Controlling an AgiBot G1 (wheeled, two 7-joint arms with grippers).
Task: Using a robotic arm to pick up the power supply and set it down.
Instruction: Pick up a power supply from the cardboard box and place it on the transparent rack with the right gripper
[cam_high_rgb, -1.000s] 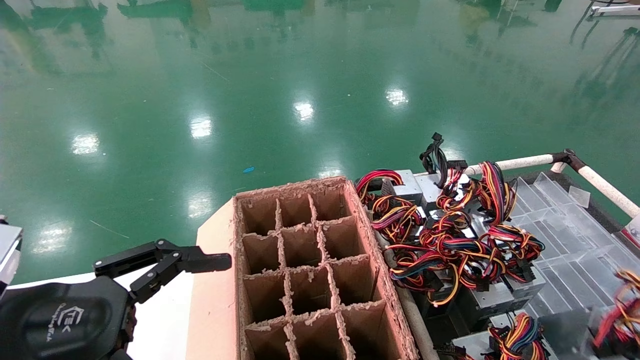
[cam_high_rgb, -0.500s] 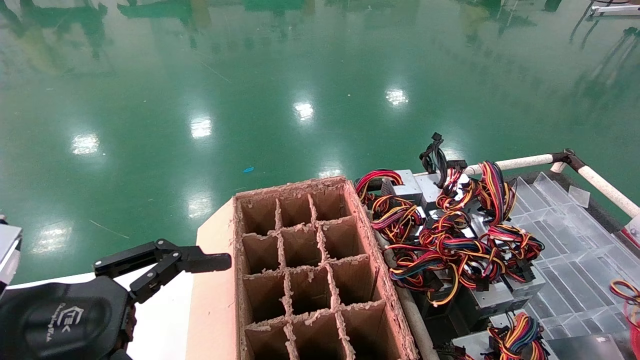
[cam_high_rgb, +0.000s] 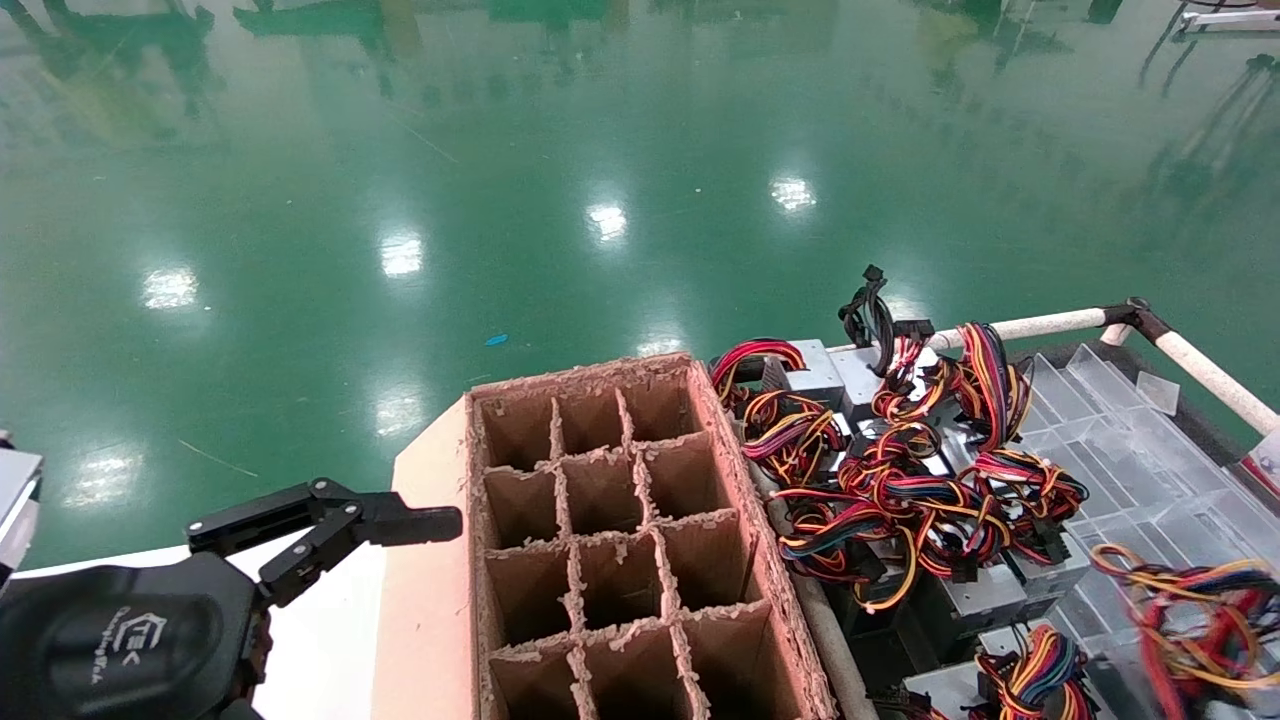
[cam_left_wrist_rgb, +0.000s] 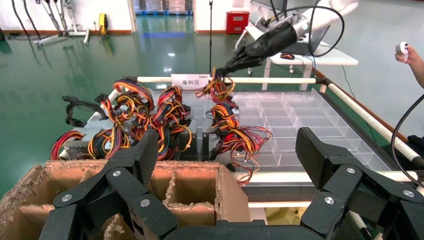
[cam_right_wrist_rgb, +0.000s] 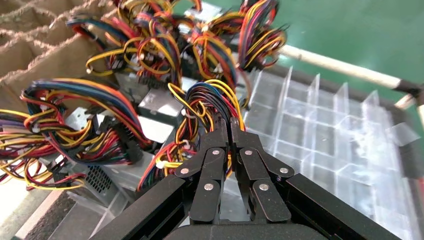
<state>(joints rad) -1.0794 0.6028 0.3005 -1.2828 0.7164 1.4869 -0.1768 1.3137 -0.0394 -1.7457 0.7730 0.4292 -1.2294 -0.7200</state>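
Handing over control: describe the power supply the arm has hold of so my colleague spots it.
Find the clear divided tray right of the cardboard cell box. Over it the right gripper is shut on the yellow, red and black wire loop of one power supply. Only this bundle hangs from a gripper; the other supplies lie piled beside the box, the left gripper idle at its far side.

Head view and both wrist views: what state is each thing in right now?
Brown cardboard divided box: visible cells empty.
Black left gripper: open, beside the box.
Black right gripper: shut on wires.
Power supply's coloured wire bundle: gripped, lifted above the clear plastic tray.
Other silver power supplies: lying tangled in the tray.
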